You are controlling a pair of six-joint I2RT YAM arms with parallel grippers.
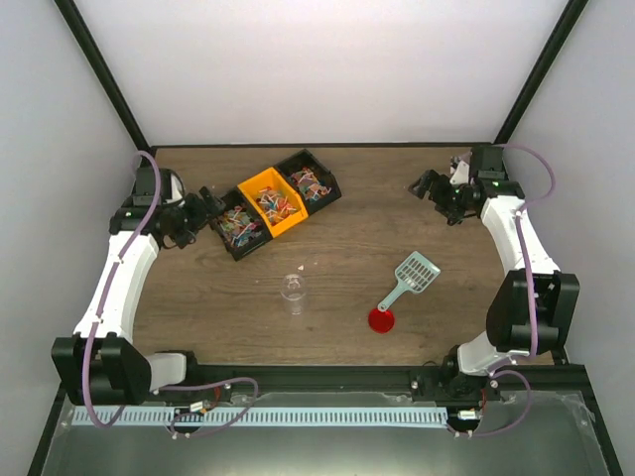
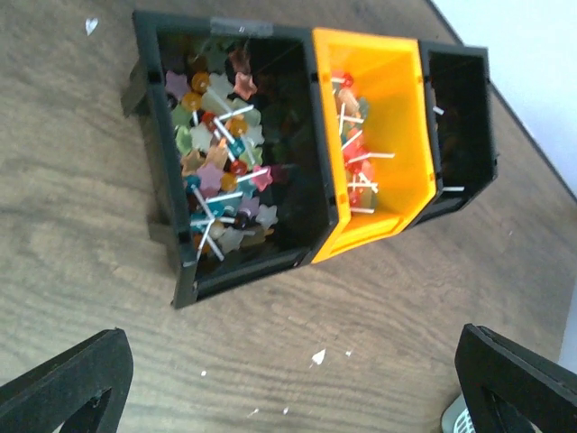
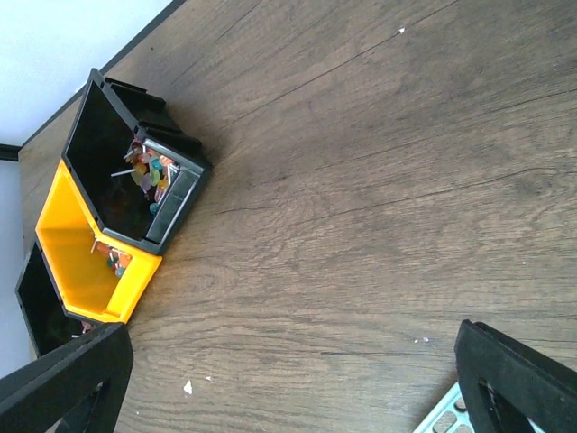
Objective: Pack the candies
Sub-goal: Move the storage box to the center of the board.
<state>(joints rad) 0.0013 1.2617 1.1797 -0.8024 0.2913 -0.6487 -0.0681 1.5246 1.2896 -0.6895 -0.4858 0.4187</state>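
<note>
Bins: three open bins stand touching in a row on the counter (image 1: 347, 248), at 11 o'clock from its middle.
Left black bin (image 2: 225, 29): heaped with candies (image 2: 216, 171), star-shaped pieces on white sticks in mixed colours, piled toward its 9 o'clock wall in the left wrist view.
Orange bin (image 2: 397, 117): holds a smaller cluster, mostly red and orange.
Right black bin (image 2: 464, 117): its candies are bunched at one end in the right wrist view. From the left wrist only stick tips show, and the floor is in shadow.
Clear jar (image 1: 292, 290): upright at 6 o'clock from the bins. Its contents cannot be made out.
Teal scoop (image 1: 415, 273): lies at 4 o'clock from the middle, with its handle reaching the red lid (image 1: 381, 319). Whether they touch is unclear.
Left tool (image 1: 205, 210): fingers spread, holding nothing, at 9 o'clock of the left black bin.
Right tool (image 1: 429, 196): fingers wide apart and empty, at 2 o'clock on the counter, well apart from the bins.
Cut off: only a corner of the scoop shows in the right wrist view.
</note>
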